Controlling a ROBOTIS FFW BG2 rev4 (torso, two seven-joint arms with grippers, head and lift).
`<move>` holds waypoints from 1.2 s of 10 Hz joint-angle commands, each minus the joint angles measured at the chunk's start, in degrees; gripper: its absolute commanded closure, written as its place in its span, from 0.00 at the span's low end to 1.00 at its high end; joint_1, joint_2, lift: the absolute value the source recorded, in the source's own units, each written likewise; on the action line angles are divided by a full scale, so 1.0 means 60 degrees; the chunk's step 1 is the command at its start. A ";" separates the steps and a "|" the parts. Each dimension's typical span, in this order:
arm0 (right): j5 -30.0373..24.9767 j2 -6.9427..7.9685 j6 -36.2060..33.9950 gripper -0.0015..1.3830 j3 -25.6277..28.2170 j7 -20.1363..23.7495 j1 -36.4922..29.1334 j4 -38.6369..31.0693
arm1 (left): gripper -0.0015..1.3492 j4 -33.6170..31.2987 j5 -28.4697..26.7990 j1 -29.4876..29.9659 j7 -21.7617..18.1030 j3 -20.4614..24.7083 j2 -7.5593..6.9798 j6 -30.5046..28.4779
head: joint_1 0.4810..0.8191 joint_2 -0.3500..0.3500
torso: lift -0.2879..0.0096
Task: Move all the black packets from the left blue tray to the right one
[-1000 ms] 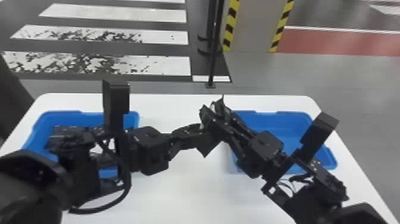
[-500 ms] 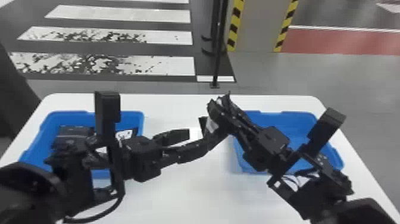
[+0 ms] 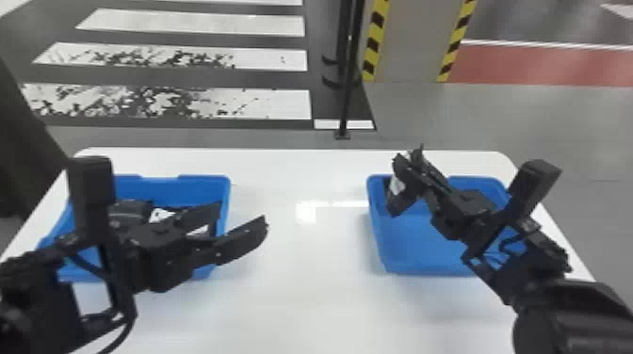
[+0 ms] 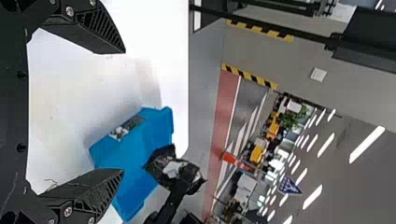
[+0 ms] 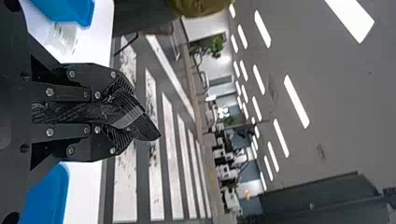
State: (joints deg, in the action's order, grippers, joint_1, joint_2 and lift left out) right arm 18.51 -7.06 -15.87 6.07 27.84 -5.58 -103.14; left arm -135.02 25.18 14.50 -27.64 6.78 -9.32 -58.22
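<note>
My right gripper point(image 3: 414, 172) is over the left part of the right blue tray point(image 3: 424, 254), shut on a black packet point(image 3: 399, 197) that hangs from it. In the right wrist view the right gripper point(image 5: 123, 112) pinches the crumpled packet point(image 5: 135, 122). Beside the right edge of the left blue tray point(image 3: 198, 188), my left gripper point(image 3: 245, 219) stands open and holds nothing; the left wrist view has the left gripper point(image 4: 123, 112) with its fingers wide apart. Black packets point(image 3: 129, 209) lie in the left tray, partly hidden by the left arm.
Both trays stand on a white table point(image 3: 301, 292), with a bare stretch of tabletop between them. A thin black post point(image 3: 346, 94) rises from the floor behind the table's far edge. In the left wrist view, no packet lies inside the right tray.
The grippers have parted after being together mid-table. My left one let go of the packet and moved back left; my right one carried it rightward over the right tray.
</note>
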 commanded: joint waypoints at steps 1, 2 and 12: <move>-0.0515 -0.0083 0.0043 0.92 0.0701 -0.0056 0.0626 0.1476 | 0.10 -0.0054 -0.0237 0.0208 -0.0052 0.0661 0.0074 0.0024 | 0.63 0.37 | 0.50; -0.0762 -0.0171 0.0043 0.92 0.0911 -0.0231 0.0837 0.1992 | 0.10 -0.0054 -0.0389 0.0301 -0.0111 0.0984 0.0104 0.0141 | 0.63 0.36 | 0.50; 0.0114 -0.0054 0.0207 0.12 0.1082 -0.0583 -0.2069 -0.2602 | 0.11 0.1680 -0.2579 -0.0566 -0.0242 0.2546 -0.0087 -0.0538 | 0.63 0.57 | 0.50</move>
State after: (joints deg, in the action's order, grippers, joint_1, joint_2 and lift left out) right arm 18.49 -7.63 -14.53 12.67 24.32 -16.45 -116.70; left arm -126.73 10.07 12.15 -29.11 22.12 -9.56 -60.75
